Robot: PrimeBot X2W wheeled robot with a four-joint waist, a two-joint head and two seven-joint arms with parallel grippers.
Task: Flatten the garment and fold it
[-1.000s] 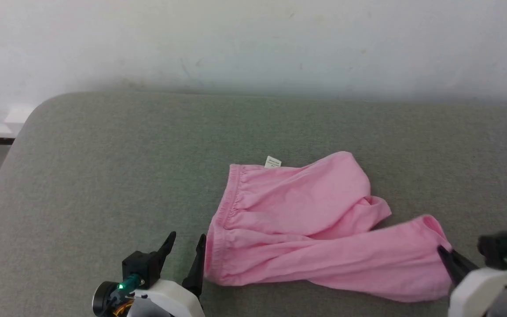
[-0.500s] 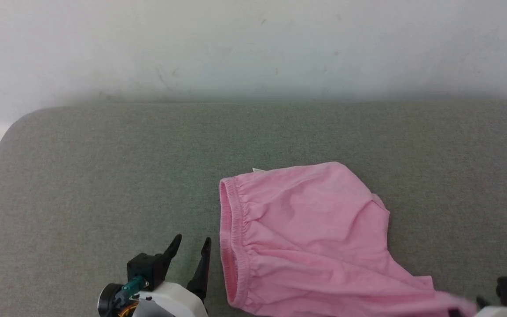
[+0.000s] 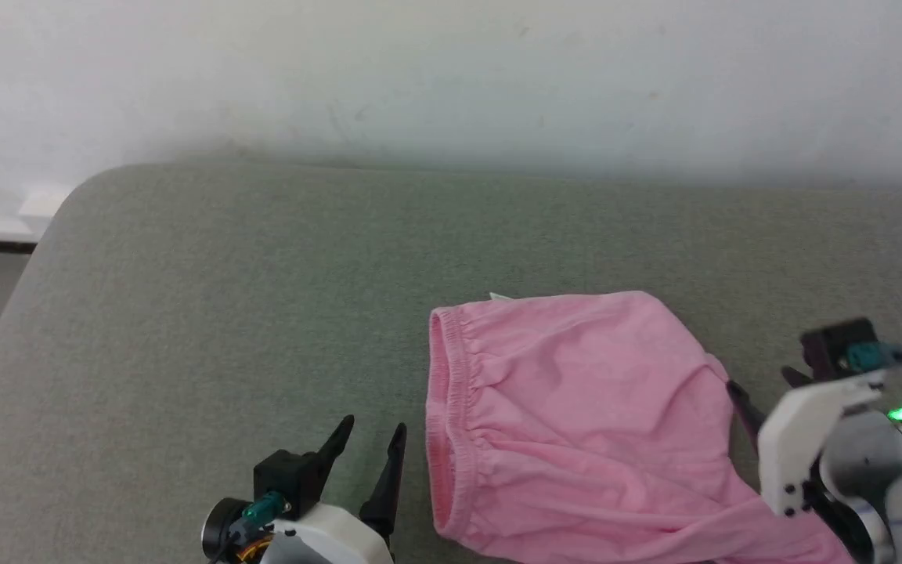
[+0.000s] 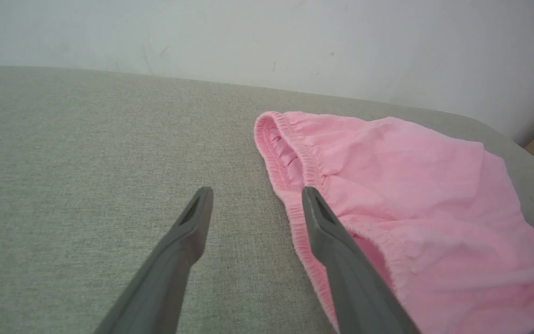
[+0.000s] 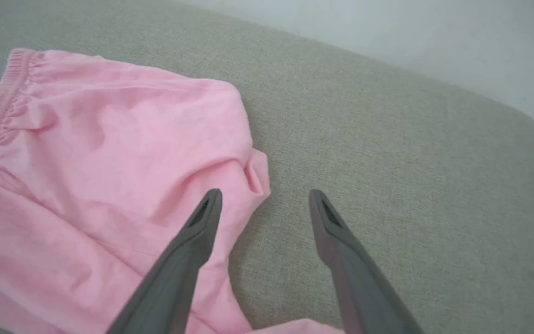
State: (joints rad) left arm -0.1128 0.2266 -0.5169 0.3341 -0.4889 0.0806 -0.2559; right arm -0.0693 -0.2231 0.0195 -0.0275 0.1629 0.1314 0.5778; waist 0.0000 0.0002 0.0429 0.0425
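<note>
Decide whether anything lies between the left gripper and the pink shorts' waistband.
Nothing visible does. The left gripper is open right beside the waistband of the pink shorts, one finger overlapping its edge in the left wrist view. Between the fingers there is only bare grey upholstery.

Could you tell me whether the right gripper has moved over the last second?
Yes: the right gripper moved toward the far edge of the grey padded surface.
</note>
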